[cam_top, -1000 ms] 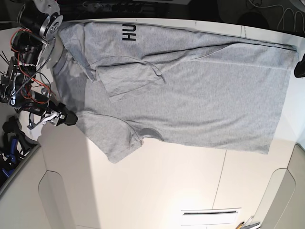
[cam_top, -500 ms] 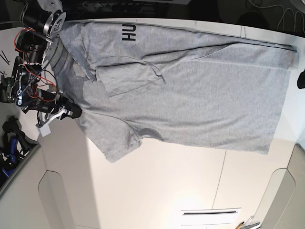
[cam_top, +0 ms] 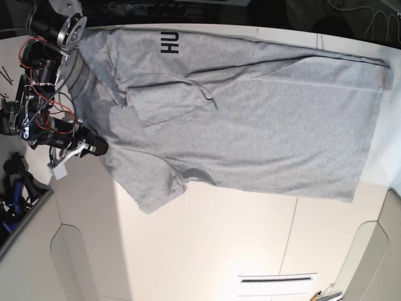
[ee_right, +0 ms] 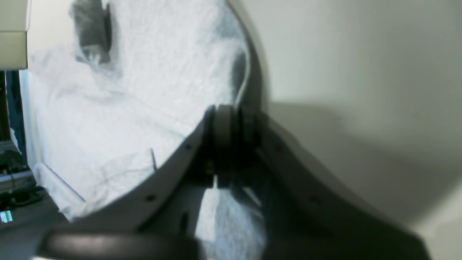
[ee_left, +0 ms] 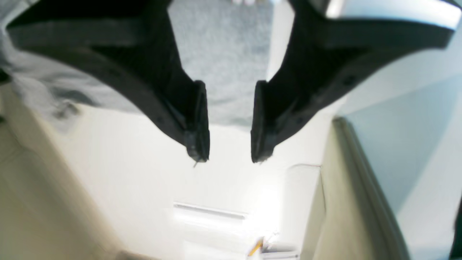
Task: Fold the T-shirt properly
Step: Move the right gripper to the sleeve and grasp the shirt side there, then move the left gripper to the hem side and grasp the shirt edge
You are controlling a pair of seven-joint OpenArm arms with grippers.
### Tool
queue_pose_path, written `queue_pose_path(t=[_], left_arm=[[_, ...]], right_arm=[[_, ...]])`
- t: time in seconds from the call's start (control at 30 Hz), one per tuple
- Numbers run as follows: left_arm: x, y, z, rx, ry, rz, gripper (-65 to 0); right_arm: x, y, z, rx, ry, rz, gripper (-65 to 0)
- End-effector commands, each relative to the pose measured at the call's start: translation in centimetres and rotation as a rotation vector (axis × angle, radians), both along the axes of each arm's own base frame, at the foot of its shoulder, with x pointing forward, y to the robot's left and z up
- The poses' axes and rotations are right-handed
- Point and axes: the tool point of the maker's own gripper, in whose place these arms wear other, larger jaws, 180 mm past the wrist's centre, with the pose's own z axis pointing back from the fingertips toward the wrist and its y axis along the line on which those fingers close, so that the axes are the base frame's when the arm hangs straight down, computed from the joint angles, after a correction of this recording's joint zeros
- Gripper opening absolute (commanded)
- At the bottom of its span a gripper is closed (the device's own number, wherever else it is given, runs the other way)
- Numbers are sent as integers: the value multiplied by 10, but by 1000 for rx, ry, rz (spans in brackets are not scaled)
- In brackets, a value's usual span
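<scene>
The light grey T-shirt (cam_top: 250, 125) lies spread flat on the white table (cam_top: 207, 251), neck at the left and hem at the right. Dark letters "HU" (cam_top: 169, 42) show near its top edge. One sleeve (cam_top: 169, 103) is folded onto the body. My right gripper (cam_top: 99, 148) is at the shirt's left edge by the shoulder. In the right wrist view it (ee_right: 225, 117) is shut on the fabric edge (ee_right: 144, 90). My left gripper (ee_left: 227, 155) is open and empty above bare table, with the shirt showing between its fingers, behind the fingertips. It is out of the base view.
The right arm's body and red cables (cam_top: 37, 94) stand off the table's left side. A dark strip (cam_top: 219, 9) runs along the far edge. A slot (cam_top: 276, 285) lies in the table near the front. Raised beige panels (cam_top: 376, 257) flank the front corners.
My right gripper moved right to the shirt's left edge and stays there. My left arm drew back out of the base view at the right edge.
</scene>
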Motion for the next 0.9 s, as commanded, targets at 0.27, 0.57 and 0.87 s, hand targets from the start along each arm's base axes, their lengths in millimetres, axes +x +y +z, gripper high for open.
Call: queue_pose_path(t=[0.27, 0.57, 0.87], left_arm=[[81, -2, -83, -195, 217, 35, -422], [108, 29, -115, -483, 296, 198, -321], [90, 26, -143, -462, 381, 217, -321]], right_arm=[[4, -9, 5, -36, -3, 6, -650], [4, -9, 5, -36, -3, 7, -650], [4, -9, 5, -36, -2, 6, -650]])
